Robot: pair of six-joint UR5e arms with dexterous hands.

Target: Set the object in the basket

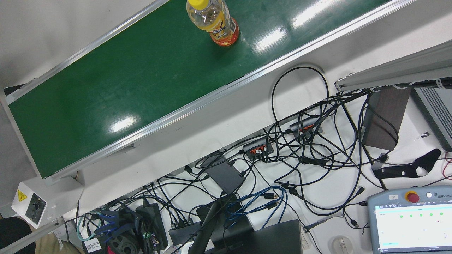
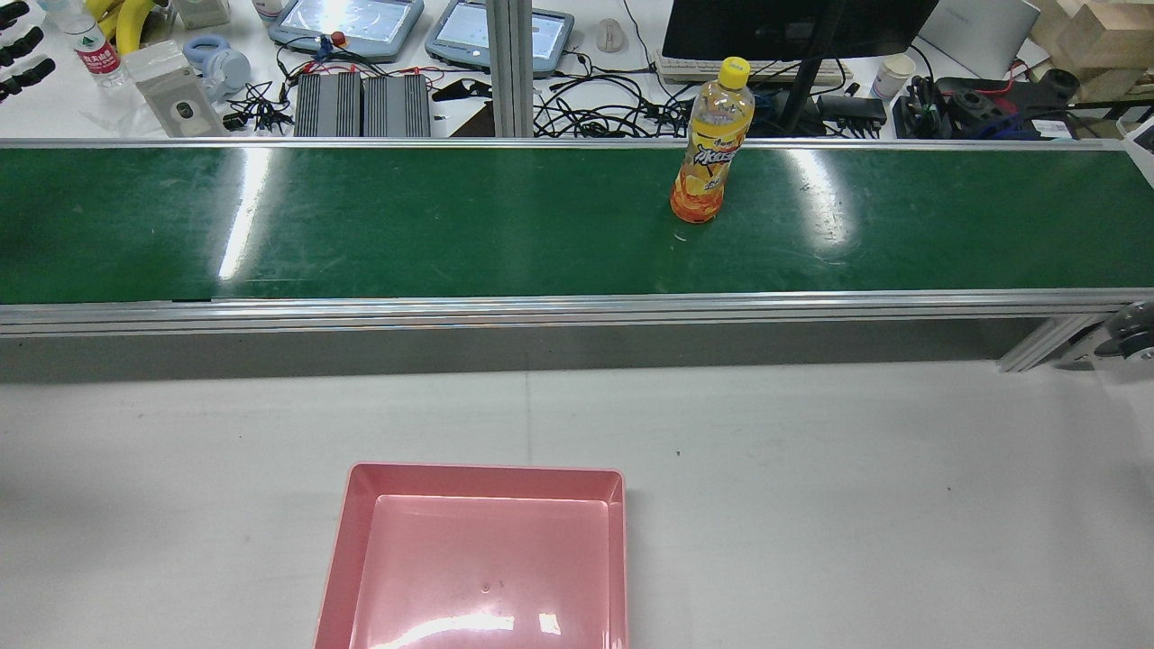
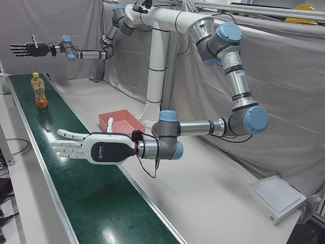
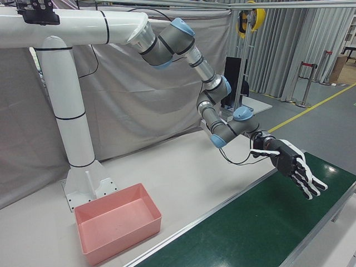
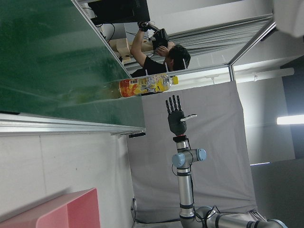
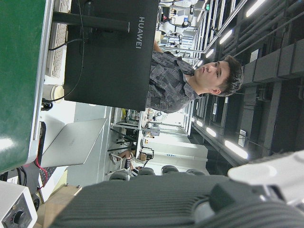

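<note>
An orange drink bottle with a yellow cap stands upright on the green conveyor belt, right of centre in the rear view. It also shows in the front view, the left-front view and the left hand view. The pink basket sits empty on the white table near the pedestal, seen too in the right-front view. My left hand is open, flat above the belt, far from the bottle. My right hand is open above the belt's other end, beyond the bottle.
Behind the belt lie tangled cables, teach pendants and a monitor. A person stands past the belt. The white pedestal rises behind the basket. The belt's control box sits at one end.
</note>
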